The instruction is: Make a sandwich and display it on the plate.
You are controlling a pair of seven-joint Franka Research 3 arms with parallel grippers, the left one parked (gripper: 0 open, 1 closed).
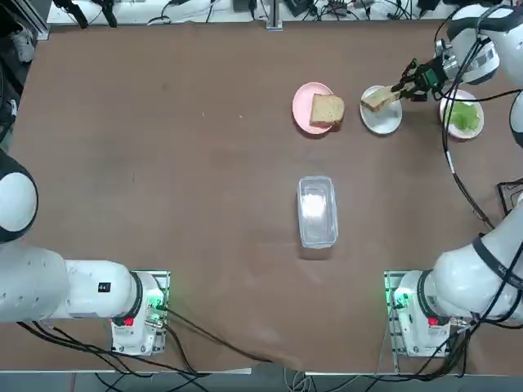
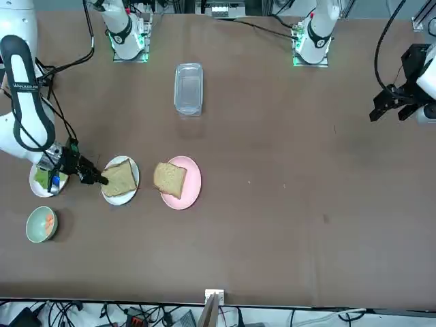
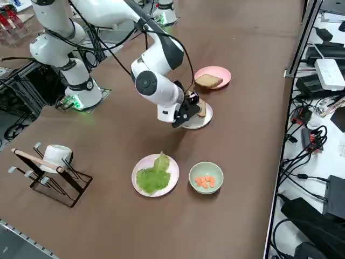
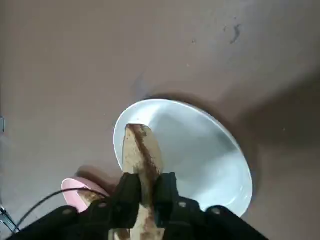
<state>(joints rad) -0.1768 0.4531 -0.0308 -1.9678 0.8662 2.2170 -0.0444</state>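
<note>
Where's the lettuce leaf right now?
The lettuce leaf lies on its own white plate, in the right side view beside the pale-green bowl, untouched.

White plate, tan bread slice – brown crust, pink plate, green lettuce

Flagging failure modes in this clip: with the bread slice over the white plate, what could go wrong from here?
1. The right pincer grips the tan toasted bread slice by one edge, on edge above the small round white plate; released so, it may topple off the rim.
2. The green lettuce leaf sits on another white plate; the pincer's wrist is clear of the small pale-green bowl but could clip it if it swung low that way.
</note>
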